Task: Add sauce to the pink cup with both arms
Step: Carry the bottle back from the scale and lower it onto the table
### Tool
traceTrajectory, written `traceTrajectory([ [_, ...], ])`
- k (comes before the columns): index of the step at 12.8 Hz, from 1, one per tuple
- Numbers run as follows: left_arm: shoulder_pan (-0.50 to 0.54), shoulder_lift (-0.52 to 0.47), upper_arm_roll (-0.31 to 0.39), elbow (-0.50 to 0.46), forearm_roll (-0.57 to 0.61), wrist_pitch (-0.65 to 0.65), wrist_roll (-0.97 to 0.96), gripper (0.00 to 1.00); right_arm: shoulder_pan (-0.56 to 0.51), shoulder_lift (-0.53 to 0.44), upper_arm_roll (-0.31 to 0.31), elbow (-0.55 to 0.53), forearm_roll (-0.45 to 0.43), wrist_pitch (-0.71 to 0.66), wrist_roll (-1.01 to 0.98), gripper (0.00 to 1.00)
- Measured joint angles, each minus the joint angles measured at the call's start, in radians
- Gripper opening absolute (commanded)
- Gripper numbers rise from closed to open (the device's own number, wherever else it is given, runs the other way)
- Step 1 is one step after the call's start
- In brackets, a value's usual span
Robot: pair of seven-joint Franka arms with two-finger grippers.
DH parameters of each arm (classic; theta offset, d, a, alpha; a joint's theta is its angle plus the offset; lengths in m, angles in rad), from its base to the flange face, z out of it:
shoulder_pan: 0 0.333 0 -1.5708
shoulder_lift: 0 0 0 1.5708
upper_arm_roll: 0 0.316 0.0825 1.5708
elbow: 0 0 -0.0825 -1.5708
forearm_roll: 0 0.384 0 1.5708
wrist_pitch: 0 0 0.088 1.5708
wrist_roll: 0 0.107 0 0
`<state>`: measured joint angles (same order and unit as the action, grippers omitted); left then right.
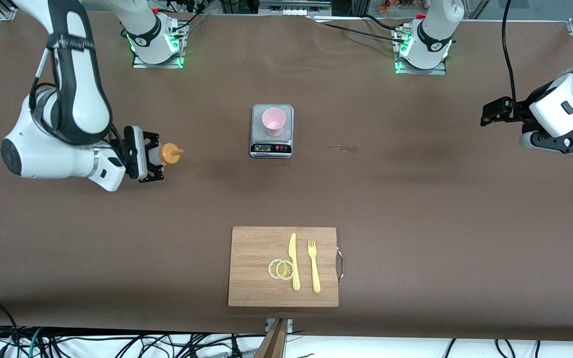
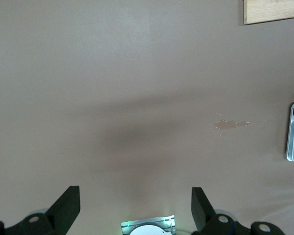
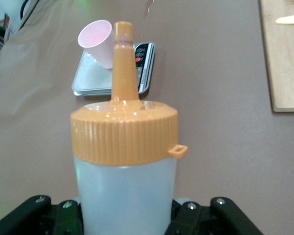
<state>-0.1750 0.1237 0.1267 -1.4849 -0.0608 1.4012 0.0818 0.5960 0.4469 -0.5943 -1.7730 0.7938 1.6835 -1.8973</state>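
Observation:
The sauce bottle (image 1: 168, 154), whitish with an orange nozzle cap, is held in my right gripper (image 1: 153, 158), which is shut on its body over the table toward the right arm's end. Its nozzle points toward the pink cup (image 1: 273, 122). In the right wrist view the bottle (image 3: 125, 171) fills the middle between the gripper (image 3: 125, 223) fingers, with the cup (image 3: 97, 39) past the nozzle. The cup stands upright on a grey kitchen scale (image 1: 272, 144). My left gripper (image 1: 489, 113) is open and empty, waiting over the left arm's end of the table; its fingers (image 2: 68, 205) show wide apart.
A wooden cutting board (image 1: 254, 271) lies nearer the front camera, bearing a yellow knife (image 1: 294, 261), a yellow fork (image 1: 313, 266) and lemon slices (image 1: 281, 269). A small wet stain (image 1: 342, 147) marks the cloth beside the scale, also in the left wrist view (image 2: 230, 125).

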Motion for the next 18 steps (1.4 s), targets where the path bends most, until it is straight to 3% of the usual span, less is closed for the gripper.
traceTrajectory([
  [3, 0.000, 0.000, 0.000, 0.000, 0.000, 0.000, 0.000, 1.00, -0.078, 0.114, -0.002, 0.016, 0.193, -0.058, -0.144, 0.20],
  [6, 0.000, 0.000, 0.000, 0.001, 0.000, 0.000, 0.000, 1.00, -0.178, 0.271, -0.002, 0.118, 0.326, -0.191, -0.245, 0.20],
  [11, 0.000, 0.001, 0.000, 0.001, 0.000, 0.000, 0.000, 1.00, -0.257, 0.419, 0.004, 0.229, 0.431, -0.285, -0.348, 0.21],
  [15, 0.000, 0.001, 0.000, 0.001, 0.000, 0.000, 0.000, 1.00, -0.270, 0.476, 0.016, 0.241, 0.517, -0.335, -0.407, 0.22],
  [16, 0.000, 0.001, 0.000, 0.001, 0.000, 0.000, 0.000, 1.00, -0.270, 0.489, 0.027, 0.241, 0.536, -0.340, -0.421, 0.29],
  [18, 0.000, 0.001, 0.000, 0.001, 0.000, 0.000, 0.000, 1.00, -0.271, 0.505, 0.055, 0.242, 0.562, -0.341, -0.433, 0.29],
])
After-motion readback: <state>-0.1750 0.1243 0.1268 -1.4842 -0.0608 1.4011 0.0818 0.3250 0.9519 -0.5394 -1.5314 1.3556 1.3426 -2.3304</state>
